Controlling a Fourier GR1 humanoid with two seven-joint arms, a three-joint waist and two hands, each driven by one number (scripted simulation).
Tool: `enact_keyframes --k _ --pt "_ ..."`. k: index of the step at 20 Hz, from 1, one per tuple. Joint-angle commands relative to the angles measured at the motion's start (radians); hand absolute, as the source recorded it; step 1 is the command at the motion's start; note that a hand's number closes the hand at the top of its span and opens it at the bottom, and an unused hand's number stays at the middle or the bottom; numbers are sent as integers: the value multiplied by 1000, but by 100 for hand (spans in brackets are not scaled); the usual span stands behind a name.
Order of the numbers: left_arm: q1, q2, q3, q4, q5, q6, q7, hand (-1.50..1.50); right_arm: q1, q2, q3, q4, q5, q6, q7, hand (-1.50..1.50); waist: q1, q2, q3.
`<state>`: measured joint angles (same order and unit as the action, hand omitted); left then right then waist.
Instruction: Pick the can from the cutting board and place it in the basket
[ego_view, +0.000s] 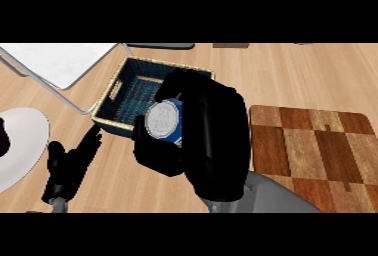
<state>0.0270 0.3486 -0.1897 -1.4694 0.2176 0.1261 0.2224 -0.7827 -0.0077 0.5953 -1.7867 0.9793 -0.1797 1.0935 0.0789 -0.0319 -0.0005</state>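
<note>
Spanning pale wood counter (295, 75): checkered cutting board (314, 150) right, blue basket (136, 85) left.

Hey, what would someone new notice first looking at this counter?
First, the big black right hand at centre, curled round a blue can with a silver top, held at the near rim of the blue woven basket. Next, the checkered wooden cutting board at right, and the left hand resting at lower left.
</note>
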Motion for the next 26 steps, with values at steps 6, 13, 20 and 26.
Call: enact_keyframes --k 6,13,20,26 --pt "35 8 -13 49 6 -13 66 0 -305 7 -94 118 41 -19 333 150 7 14 -10" --pt "42 13 -9 63 0 -16 69 0 -509 7 -174 298 -8 34 393 150 5 24 -9" --pt "57 -9 -16 69 -9 -14 37 0 -631 7 -205 487 -63 -34 393 150 4 36 -7" --pt "59 -10 -20 44 -26 -1 41 0 -620 7 -253 574 -136 -161 348 150 -2 41 -4"
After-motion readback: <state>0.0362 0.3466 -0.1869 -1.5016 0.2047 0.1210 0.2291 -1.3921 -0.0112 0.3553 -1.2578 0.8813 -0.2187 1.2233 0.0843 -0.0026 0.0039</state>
